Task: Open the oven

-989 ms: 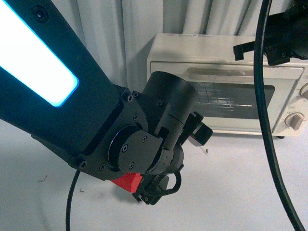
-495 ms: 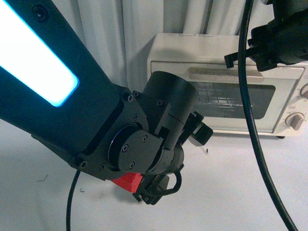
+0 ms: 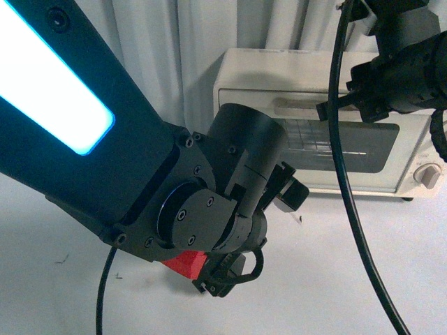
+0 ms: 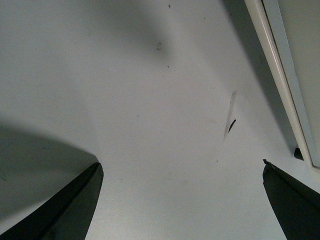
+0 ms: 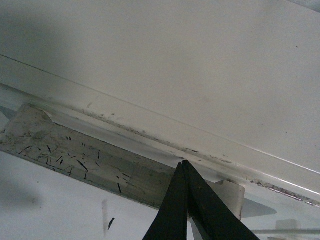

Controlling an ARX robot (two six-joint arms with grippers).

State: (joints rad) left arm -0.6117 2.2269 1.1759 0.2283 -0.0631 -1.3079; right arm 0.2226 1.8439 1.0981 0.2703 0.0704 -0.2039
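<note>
Jaws of the left arm [image 3: 105, 153] stand spread wide and empty near the middle, fingertips [image 4: 65, 210] low over the white bench [image 4: 150, 125]. Jaws of the right arm [image 3: 401, 84] are clenched tip to tip on nothing, poised at the silver handle [image 5: 75, 155] of the oven [image 3: 265, 77]; contact cannot be confirmed. Oven sits at far right on the bench, door [image 3: 314, 143] closed, knob [image 3: 426, 174] on its right side, pale curtain [image 3: 140, 42] behind.
</note>
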